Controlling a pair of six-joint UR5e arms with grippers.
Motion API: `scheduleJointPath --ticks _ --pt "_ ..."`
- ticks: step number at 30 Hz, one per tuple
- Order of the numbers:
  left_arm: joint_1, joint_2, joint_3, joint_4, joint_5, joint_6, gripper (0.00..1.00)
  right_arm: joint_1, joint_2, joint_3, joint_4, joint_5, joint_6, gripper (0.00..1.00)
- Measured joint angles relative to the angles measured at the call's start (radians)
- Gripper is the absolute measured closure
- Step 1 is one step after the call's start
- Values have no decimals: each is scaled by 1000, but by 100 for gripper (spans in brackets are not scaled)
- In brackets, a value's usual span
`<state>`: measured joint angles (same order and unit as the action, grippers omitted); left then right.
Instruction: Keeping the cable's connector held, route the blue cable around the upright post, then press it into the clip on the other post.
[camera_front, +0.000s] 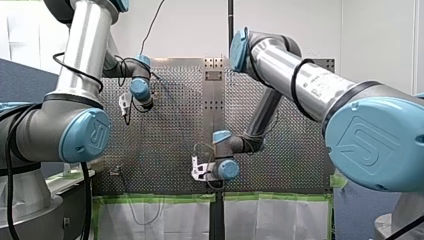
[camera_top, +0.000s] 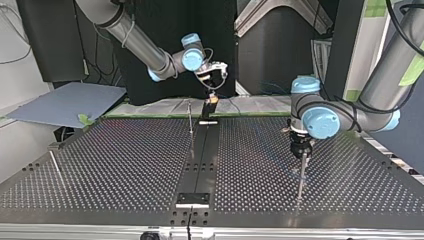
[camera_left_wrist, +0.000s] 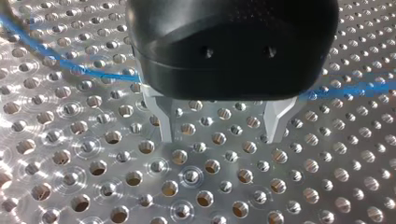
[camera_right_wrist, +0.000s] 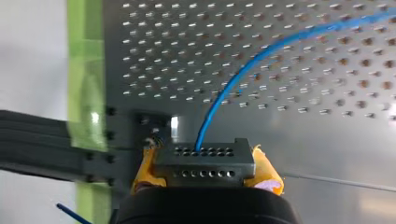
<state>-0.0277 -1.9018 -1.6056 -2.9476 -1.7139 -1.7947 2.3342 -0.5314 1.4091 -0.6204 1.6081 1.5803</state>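
Note:
In the right wrist view my right gripper is shut, its yellow pads clamped on the grey connector. The blue cable leaves the connector and arcs away over the perforated table. In the left wrist view my left gripper hangs open just above the table, with nothing between its metal fingers. The cable crosses behind that gripper's black body. In the top view my left gripper is right above a thin upright post, and my right gripper is at the far edge.
Another thin post stands near the centre strip at the far side, and a third post at the top view's left. A black block sits at the near edge. Green tape lines the table's edge.

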Motion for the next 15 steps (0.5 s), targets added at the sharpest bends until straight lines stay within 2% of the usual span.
scheduleJointPath --ticks 5,9,15 --pt "0 0 0 1 0 0 7 -4 52 0 -33 14 6 100" --pt "0 0 0 2 0 -1 7 -12 97 0 -61 23 21 100" --pt "0 0 0 2 0 -4 7 -26 158 1 -81 38 27 100"
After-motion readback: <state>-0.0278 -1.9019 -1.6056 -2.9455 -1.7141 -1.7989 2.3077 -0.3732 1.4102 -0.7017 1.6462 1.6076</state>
